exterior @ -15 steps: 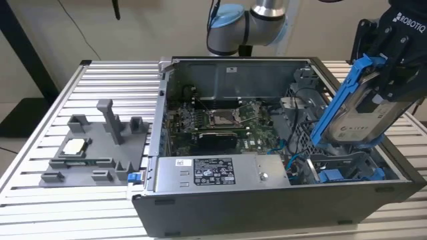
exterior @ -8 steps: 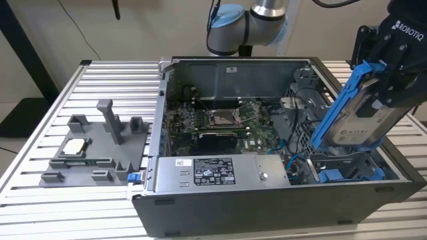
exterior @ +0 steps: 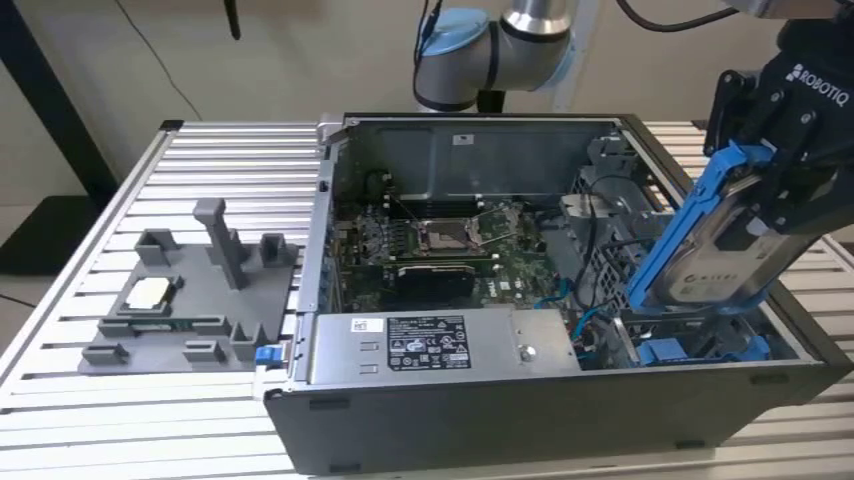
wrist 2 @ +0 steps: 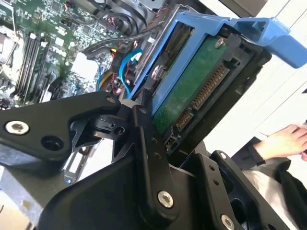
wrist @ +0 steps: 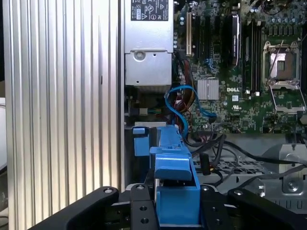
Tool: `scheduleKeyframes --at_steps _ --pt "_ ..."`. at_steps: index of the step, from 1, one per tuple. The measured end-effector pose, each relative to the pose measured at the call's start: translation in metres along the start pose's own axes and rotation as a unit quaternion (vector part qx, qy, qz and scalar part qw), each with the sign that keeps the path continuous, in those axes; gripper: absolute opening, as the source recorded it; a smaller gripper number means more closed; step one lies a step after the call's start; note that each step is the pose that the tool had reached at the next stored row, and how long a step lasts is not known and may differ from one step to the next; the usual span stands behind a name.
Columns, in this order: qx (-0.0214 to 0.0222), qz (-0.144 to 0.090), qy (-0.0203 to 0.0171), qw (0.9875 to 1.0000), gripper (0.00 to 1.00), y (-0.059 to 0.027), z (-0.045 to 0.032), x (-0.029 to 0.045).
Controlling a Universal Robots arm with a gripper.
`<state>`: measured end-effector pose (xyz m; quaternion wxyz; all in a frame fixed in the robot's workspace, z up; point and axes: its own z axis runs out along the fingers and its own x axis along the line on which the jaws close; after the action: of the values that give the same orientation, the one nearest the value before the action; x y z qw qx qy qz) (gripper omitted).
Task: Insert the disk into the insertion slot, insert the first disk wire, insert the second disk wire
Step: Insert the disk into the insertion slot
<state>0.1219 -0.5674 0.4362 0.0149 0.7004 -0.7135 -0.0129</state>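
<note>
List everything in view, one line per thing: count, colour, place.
table: one, silver, slatted, under everything
computer case: one, dark grey, open, on the table
disk: one, silver-grey in a blue carrier, held tilted over the case's bay, exterior view's right
power supply box: one, grey, labelled, inside the case
motherboard: one, green, on the case floor
cable: one loop, blue, inside the case
fixture tray: one, grey, on the table, exterior view's left
hand: one, dark sleeve, seen past the disk in the second wrist view
robot arm: one, silver and light blue, behind the case
gripper: one, black, fingers shut on the disk
</note>
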Motion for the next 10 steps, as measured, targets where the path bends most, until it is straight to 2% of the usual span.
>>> scheduleKeyframes --at_steps 5,10 --pt "0.0001 0.000 0.0000 1.0000 0.33 -0.0004 0.0071 0.0044" --pt "0.0002 0.001 -0.0002 1.0000 0.33 -0.0010 0.0136 0.0052"
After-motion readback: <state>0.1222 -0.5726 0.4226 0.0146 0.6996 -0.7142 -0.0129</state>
